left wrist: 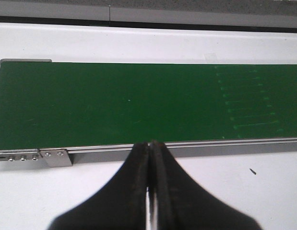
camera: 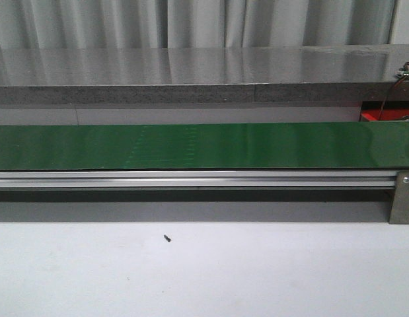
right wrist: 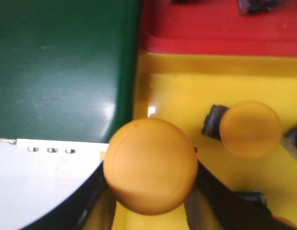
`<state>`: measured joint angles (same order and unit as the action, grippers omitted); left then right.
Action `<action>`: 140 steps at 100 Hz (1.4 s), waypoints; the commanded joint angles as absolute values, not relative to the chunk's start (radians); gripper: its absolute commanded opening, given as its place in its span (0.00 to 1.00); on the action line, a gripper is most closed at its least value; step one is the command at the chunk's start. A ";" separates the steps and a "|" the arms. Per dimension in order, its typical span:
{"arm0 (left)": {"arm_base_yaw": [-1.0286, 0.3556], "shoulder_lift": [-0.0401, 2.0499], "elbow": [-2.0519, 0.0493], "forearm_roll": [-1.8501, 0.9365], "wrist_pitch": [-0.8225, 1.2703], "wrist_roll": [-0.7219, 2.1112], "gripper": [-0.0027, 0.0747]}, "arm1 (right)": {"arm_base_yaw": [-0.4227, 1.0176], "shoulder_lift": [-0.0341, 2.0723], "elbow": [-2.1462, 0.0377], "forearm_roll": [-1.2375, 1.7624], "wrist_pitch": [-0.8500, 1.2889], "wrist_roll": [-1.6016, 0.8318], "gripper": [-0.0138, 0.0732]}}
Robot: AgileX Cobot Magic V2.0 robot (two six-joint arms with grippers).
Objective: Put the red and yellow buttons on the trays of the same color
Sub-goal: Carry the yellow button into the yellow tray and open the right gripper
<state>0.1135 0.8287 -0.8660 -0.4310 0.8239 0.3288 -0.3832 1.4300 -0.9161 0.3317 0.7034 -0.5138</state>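
In the right wrist view, my right gripper (right wrist: 150,188) is shut on a yellow button (right wrist: 149,165), with one black finger on each side of it. It holds the button over the near corner of the yellow tray (right wrist: 177,93). Another yellow button (right wrist: 250,128) lies in that tray. The red tray (right wrist: 210,33) sits just beyond it, with dark button parts (right wrist: 256,5) at its far edge. In the left wrist view, my left gripper (left wrist: 151,143) is shut and empty, over the white table by the belt's rail. Neither gripper shows in the front view.
The green conveyor belt (camera: 191,145) runs across the table with a metal rail (camera: 191,178) along its near side. It also shows in the left wrist view (left wrist: 114,105) and the right wrist view (right wrist: 57,67). A bit of the red tray (camera: 379,115) shows at the far right. A small dark speck (camera: 167,238) lies on the white table.
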 commanded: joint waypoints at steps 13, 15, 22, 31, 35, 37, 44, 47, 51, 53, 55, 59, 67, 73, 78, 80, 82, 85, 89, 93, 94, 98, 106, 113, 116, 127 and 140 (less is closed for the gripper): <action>0.106 0.827 -0.891 -0.460 0.770 0.329 0.01 | -0.439 1.390 -0.839 0.347 0.594 -0.515 0.31; 0.106 0.827 -0.891 -0.460 0.770 0.329 0.01 | -0.439 1.390 -0.828 0.347 0.581 -0.515 0.31; 0.106 0.827 -0.891 -0.460 0.770 0.329 0.01 | -0.439 1.390 -0.791 0.352 0.532 -0.515 0.31; 0.106 0.827 -0.891 -0.460 0.770 0.329 0.01 | -0.439 1.391 -0.748 0.357 0.474 -0.515 0.31; 0.106 0.827 -0.891 -0.460 0.770 0.329 0.01 | -0.439 1.391 -0.730 0.357 0.449 -0.515 0.31; 0.106 0.827 -0.891 -0.460 0.770 0.329 0.01 | -0.439 1.391 -0.723 0.357 0.436 -0.515 0.31; 0.106 0.827 -0.891 -0.460 0.770 0.329 0.01 | -0.439 1.391 -0.706 0.361 0.403 -0.515 0.31; 0.106 0.827 -0.891 -0.460 0.770 0.329 0.01 | -0.439 1.391 -0.701 0.367 0.393 -0.515 0.31; 0.106 0.827 -0.891 -0.460 0.770 0.329 0.01 | -0.439 1.391 -0.698 0.372 0.382 -0.515 0.31; 0.106 0.827 -0.891 -0.460 0.770 0.329 0.01 | -0.439 1.391 -0.698 0.372 0.382 -0.515 0.31; 0.106 0.827 -0.891 -0.460 0.770 0.329 0.01 | -0.439 1.391 -0.698 0.372 0.384 -0.515 0.31; 0.106 0.827 -0.891 -0.460 0.770 0.329 0.01 | -0.439 1.391 -0.697 0.372 0.386 -0.515 0.32; 0.106 0.827 -0.891 -0.460 0.770 0.329 0.01 | -0.439 1.391 -0.697 0.372 0.390 -0.515 0.40; 0.106 0.827 -0.891 -0.460 0.770 0.329 0.01 | -0.439 1.391 -0.697 0.372 0.392 -0.515 0.50; 0.106 0.827 -0.891 -0.460 0.770 0.329 0.01 | -0.439 1.391 -0.697 0.372 0.393 -0.515 0.59; 0.106 0.827 -0.891 -0.460 0.770 0.329 0.01 | -0.439 1.391 -0.697 0.374 0.394 -0.515 0.62; 0.106 0.827 -0.891 -0.460 0.770 0.329 0.01 | -0.439 1.391 -0.697 0.374 0.395 -0.515 0.66; 0.106 0.827 -0.891 -0.460 0.770 0.329 0.01 | -0.439 1.391 -0.697 0.375 0.395 -0.515 0.70; 0.106 0.827 -0.891 -0.460 0.770 0.329 0.01 | -0.439 1.391 -0.697 0.382 0.401 -0.515 0.74; 0.106 0.827 -0.891 -0.460 0.770 0.329 0.01 | -0.439 1.391 -0.698 0.390 0.406 -0.515 0.78; 0.106 0.827 -0.891 -0.460 0.770 0.329 0.01 | -0.439 1.391 -0.698 0.394 0.408 -0.515 0.78; 0.106 0.827 -0.891 -0.460 0.770 0.329 0.01 | -0.439 1.390 -0.704 0.406 0.418 -0.515 0.79; 0.106 0.827 -0.891 -0.460 0.770 0.329 0.01 | -0.439 1.375 -0.718 0.415 0.448 -0.515 0.79; 0.106 0.827 -0.891 -0.460 0.770 0.329 0.01 | -0.438 1.345 -0.729 0.415 0.470 -0.515 0.79; 0.106 0.827 -0.891 -0.460 0.770 0.329 0.01 | -0.438 1.328 -0.730 0.415 0.472 -0.515 0.79; 0.106 0.827 -0.891 -0.460 0.770 0.329 0.01 | -0.435 1.256 -0.729 0.415 0.476 -0.515 0.79; 0.106 0.827 -0.891 -0.460 0.770 0.329 0.01 | -0.370 1.187 -0.729 0.382 0.481 -0.516 0.72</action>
<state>0.1135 0.8287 -0.8660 -0.4310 0.8239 0.3288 -0.4085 1.2507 -0.6982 0.3920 0.4968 -0.5121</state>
